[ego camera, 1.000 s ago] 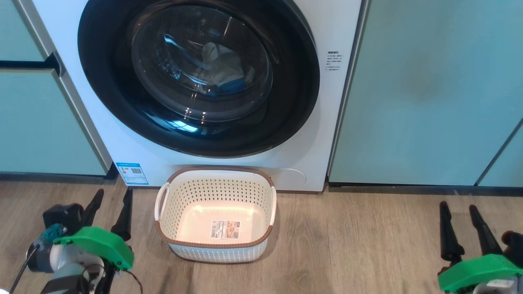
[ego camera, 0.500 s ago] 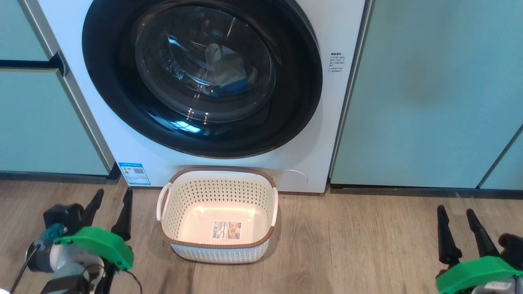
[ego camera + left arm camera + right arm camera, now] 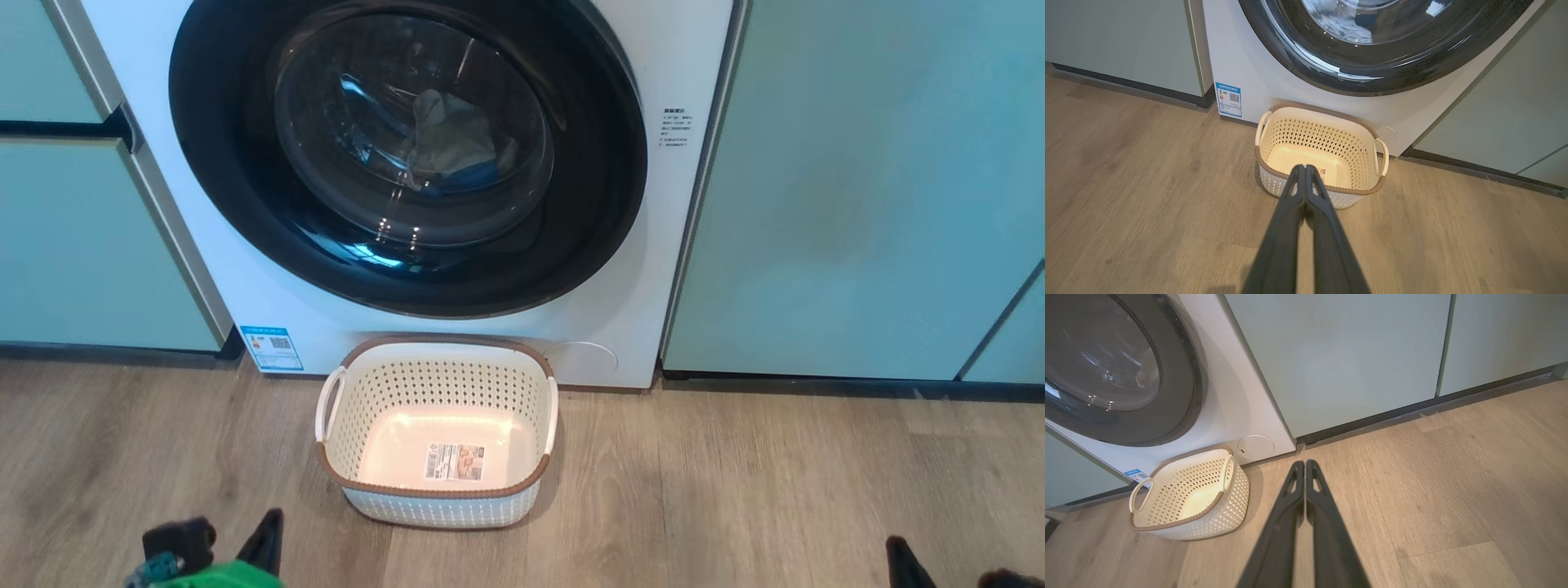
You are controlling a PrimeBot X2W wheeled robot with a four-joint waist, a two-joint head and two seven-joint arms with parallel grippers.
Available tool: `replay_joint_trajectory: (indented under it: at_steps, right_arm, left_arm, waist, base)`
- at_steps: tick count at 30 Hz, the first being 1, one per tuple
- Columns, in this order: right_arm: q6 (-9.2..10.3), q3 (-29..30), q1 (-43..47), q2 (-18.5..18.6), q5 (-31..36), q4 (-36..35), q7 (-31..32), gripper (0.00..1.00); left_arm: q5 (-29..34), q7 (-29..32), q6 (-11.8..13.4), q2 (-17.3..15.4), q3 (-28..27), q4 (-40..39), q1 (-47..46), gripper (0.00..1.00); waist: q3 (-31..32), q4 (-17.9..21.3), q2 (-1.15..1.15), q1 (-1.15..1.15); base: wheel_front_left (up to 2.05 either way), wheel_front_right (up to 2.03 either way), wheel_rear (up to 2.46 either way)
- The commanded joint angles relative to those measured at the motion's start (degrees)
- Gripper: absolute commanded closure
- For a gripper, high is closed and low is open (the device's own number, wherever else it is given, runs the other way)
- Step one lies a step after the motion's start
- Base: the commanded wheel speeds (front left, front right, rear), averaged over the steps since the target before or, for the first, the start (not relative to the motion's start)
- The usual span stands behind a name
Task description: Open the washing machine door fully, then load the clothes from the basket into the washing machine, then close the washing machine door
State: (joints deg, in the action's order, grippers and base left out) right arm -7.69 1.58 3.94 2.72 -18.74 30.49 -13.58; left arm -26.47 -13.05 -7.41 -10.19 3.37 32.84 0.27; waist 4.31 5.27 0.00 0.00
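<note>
Seen from the head, a pale green cabinet (image 3: 82,245) fills the 9 o'clock side, its dark toe strip meeting the wood floor (image 3: 735,490); the left claw (image 3: 1305,167) is clenched, finger against finger, hanging in the air at 7 o'clock of the basket (image 3: 433,492) and pointing at its near wall; bare floor lies open to its left. A small blue label (image 3: 271,347) sits at the lower left corner of the washing machine (image 3: 645,269); the door (image 3: 212,163) lies flush against the front, closed, its glass bowl bulging toward the robot; the clothes (image 3: 445,143) lie behind that glass, inside the drum, pale with a blue patch low down. The basket stands upright on the floor at 6 o'clock of the door, mouth up, long axis running 9 to 3 along the machine's front, handles at either end, back rim just beside the base, a sticker on its bare bottom. A second green cabinet (image 3: 857,204) stands at 3 o'clock; a wide run of floor spreads before it. The right claw (image 3: 1305,462) is clenched too, gripping nothing, well apart from the basket at its 4 o'clock, pointing at the cabinet's foot.
</note>
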Motion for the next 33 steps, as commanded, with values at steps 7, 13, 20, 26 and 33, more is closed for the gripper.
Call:
replay_joint_trajectory:
  at_steps: [7,13,20,26,33]
  right_arm:
    - [0.02,0.5,-3.6,0.1,-5.5,-3.0,1.4,1.00]
    - [0.03,0.7,-3.9,0.1,-8.6,-3.7,2.3,1.00]
    - [0.04,1.0,-4.3,0.1,-12.9,-4.5,3.4,1.00]
    - [0.05,1.2,-4.7,0.1,-16.6,-5.2,4.4,1.00]
    - [0.06,1.5,-5.1,0.1,-20.8,-6.1,5.6,1.00]
  left_arm:
    - [-4.9,1.3,0.0,-0.5,-1.7,-3.1,-3.5,1.00]
    - [-7.6,2.1,0.0,-0.2,-2.0,-3.8,-3.6,1.00]
    - [-11.5,3.2,0.0,0.3,-2.5,-4.8,-3.8,1.00]
    - [-14.8,4.2,0.0,0.7,-3.0,-5.6,-4.0,1.00]
    - [-18.6,5.4,0.0,1.2,-3.5,-6.6,-4.1,1.00]
  waist:
    - [-0.3,-0.4,0.00,0.00]
    - [-0.5,-0.6,0.00,0.00]
    - [-0.8,-0.9,0.00,0.00]
    - [-1.0,-1.2,0.00,0.00]
    - [-1.2,-1.5,0.00,0.00]
  base:
    - [0.00,0.00,0.00]
    - [0.00,0.00,0.00]
    - [0.00,0.00,0.00]
    - [0.00,0.00,0.00]
    - [0.00,0.00,0.00]
